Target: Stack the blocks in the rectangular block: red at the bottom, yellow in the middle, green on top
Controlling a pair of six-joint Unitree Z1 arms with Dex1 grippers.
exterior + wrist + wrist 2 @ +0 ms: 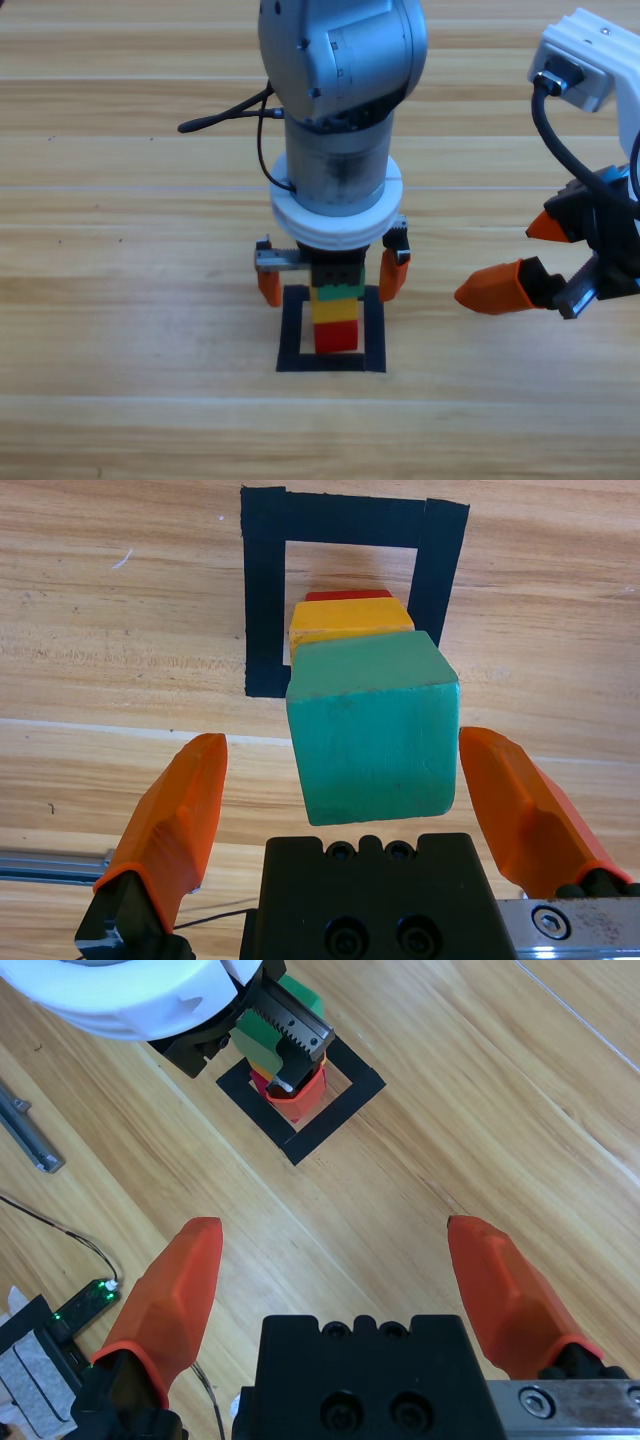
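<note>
We see the left gripper (340, 770) spread wide around the matte green cube (375, 730), seemingly clear of it, atop yellow (348, 620) and red (336, 337); right gripper (520, 262) open, aside.

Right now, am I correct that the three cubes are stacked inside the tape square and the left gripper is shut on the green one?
Not quite: the left gripper is open, its orange jaws clear of the green cube on both sides, as the left wrist view shows. The stack does stand inside the tape square.
</note>
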